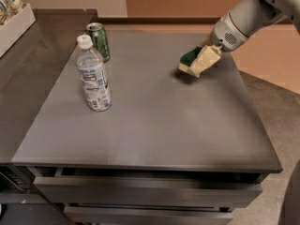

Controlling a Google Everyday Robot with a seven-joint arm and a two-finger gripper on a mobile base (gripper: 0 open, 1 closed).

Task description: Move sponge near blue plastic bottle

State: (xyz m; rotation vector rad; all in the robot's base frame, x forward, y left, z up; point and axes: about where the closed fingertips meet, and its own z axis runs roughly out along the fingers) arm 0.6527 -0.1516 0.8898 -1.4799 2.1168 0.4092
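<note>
The sponge, dark green on top with a pale yellow base, is at the table's far right, tilted, with a shadow under it. My gripper reaches in from the upper right and its pale fingers are shut on the sponge. The blue plastic bottle, clear with a white cap and printed label, stands upright on the left part of the table, well apart from the sponge.
A green drink can stands just behind the bottle. The grey table has drawers under its front edge. A white tray with packets sits on the dark counter at the far left.
</note>
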